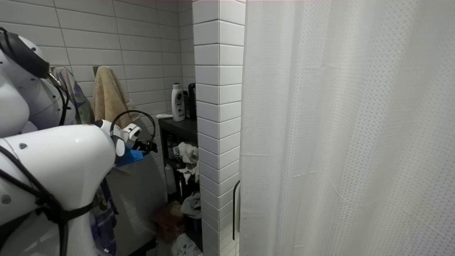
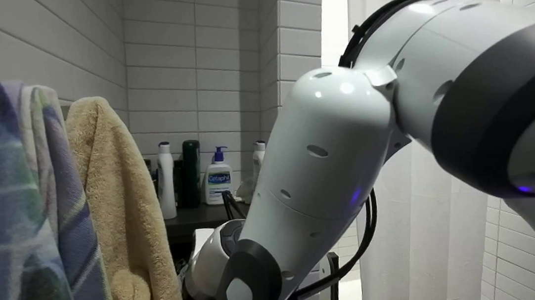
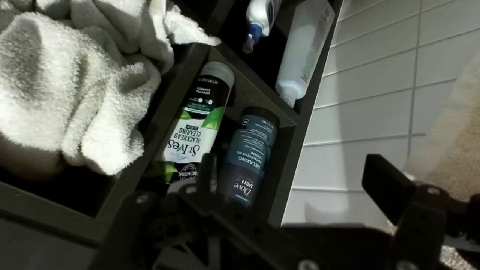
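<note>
Dark shelf unit (image 3: 257,82) at far end, white towel (image 3: 67,93) stuffed in it, left in wrist view. Pincer (image 3: 292,167) spread wide, nothing held. Nearest it: St. Ives tube (image 3: 191,127) & Dove btl (image 3: 247,157), side by side right of towel. Tight gap, so bad aim cd prob tip 1 into the other.

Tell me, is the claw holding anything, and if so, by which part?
Nothing is held: in the wrist view the claw stands open, its fingers apart, near the tube and dark bottle. Whether it touches either can't be told.
</note>
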`<state>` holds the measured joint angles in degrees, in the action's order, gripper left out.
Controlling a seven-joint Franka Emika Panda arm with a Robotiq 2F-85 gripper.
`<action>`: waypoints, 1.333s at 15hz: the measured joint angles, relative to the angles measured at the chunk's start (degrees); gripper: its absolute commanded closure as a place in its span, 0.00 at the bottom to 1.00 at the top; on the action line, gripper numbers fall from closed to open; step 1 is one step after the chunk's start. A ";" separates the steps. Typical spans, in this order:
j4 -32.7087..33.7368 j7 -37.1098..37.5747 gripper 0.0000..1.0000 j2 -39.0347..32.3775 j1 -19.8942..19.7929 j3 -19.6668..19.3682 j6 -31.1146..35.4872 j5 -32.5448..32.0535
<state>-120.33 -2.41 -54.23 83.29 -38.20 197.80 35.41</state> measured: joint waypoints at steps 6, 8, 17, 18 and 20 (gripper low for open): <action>0.23 0.11 0.00 -0.34 0.06 -0.28 0.00 0.00; 0.45 0.12 0.00 -0.75 0.06 -0.29 -0.99 1.25; 3.94 1.59 0.00 -6.58 -2.80 -0.75 -4.67 6.57; 4.64 2.05 0.00 -7.12 -3.20 -0.92 -4.67 7.18; 6.23 3.17 0.00 -8.15 -3.64 -1.22 -4.66 8.78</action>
<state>-114.10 0.77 -62.38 79.64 -39.41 193.14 44.19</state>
